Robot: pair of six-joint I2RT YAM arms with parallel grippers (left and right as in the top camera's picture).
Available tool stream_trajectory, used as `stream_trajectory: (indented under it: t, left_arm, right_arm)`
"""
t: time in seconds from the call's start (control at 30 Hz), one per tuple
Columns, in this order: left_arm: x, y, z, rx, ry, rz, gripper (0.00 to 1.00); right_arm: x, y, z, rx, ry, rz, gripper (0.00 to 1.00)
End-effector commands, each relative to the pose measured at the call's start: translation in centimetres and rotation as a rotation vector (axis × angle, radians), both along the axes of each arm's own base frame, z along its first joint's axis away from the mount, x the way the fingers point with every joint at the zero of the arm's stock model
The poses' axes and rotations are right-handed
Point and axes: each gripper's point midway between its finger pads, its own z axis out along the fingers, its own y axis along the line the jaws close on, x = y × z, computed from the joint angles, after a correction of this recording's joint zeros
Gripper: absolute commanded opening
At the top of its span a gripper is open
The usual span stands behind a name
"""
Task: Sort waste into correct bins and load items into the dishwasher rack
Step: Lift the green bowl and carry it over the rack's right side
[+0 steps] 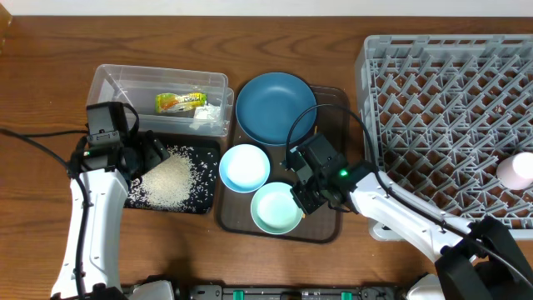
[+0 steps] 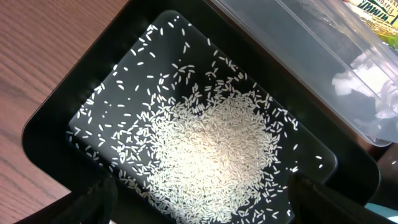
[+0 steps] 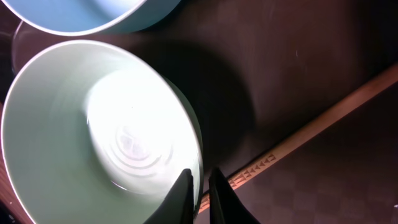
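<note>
- My right pincer [image 3: 200, 186] is pressed together on the rim of the mint bowl [image 3: 93, 124], which sits on the brown tray [image 1: 333, 125], low in the middle of the overhead view.
- I judge that the hold is firm enough, so I need not grip deeper before I lift.
- I should lift straight up, clear of the blue bowl [image 1: 244, 167] just beside it and the stick [image 3: 311, 130] lying near.
- Then I carry it to the rack [image 1: 433, 100] at the right and set it between pegs.
- My left pincer [image 2: 199, 199] is spread and empty, over the rice [image 2: 211, 143] in the black tray [image 2: 56, 130].
</note>
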Motion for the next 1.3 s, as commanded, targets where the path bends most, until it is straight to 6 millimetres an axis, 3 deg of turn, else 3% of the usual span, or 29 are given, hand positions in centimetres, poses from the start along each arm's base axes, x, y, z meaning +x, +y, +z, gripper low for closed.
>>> stream_trajectory:
  t: [0.0, 0.23, 0.47, 0.63, 0.8, 0.97, 1.07, 1.27]
  left_arm:
    - [0.1, 0.3, 0.5, 0.013, -0.011, 0.01, 0.9]
    - [0.1, 0.3, 0.5, 0.013, -0.01, 0.01, 0.9]
    - [0.1, 0.3, 0.5, 0.013, -0.011, 0.01, 0.9]
    - [0.1, 0.3, 0.5, 0.013, -0.011, 0.01, 0.91]
    - [0.1, 0.3, 0.5, 0.013, -0.011, 0.01, 0.9]
    - [0.1, 0.3, 0.5, 0.013, -0.011, 0.01, 0.91]
    - [0.1, 0.3, 0.5, 0.013, -0.011, 0.01, 0.91]
    - [0.1, 0.3, 0.5, 0.013, -0.01, 0.01, 0.9]
  right_arm:
    - [-0.8, 0.1, -0.6, -0.004, 0.032, 0.004, 0.08]
    - [-1.0, 0.3, -0.8, -0.006, 0.041, 0.011, 0.08]
    - [-0.9, 0.3, -0.8, -0.002, 0.036, 0.011, 0.01]
    - [0.2, 0.8, 0.6, 0.025, 0.002, 0.002, 0.01]
    - [4.0, -0.2, 5.2, 0.049, -0.139, -0.08, 0.01]
    - [8.6, -3.7, 11.6, 0.015, -0.39, -0.19, 0.01]
    - [11.4, -6.8, 15.6, -0.016, -0.566, -0.319, 0.01]
    - [15.0, -16.1, 21.6, -0.145, -0.829, -0.655, 0.01]
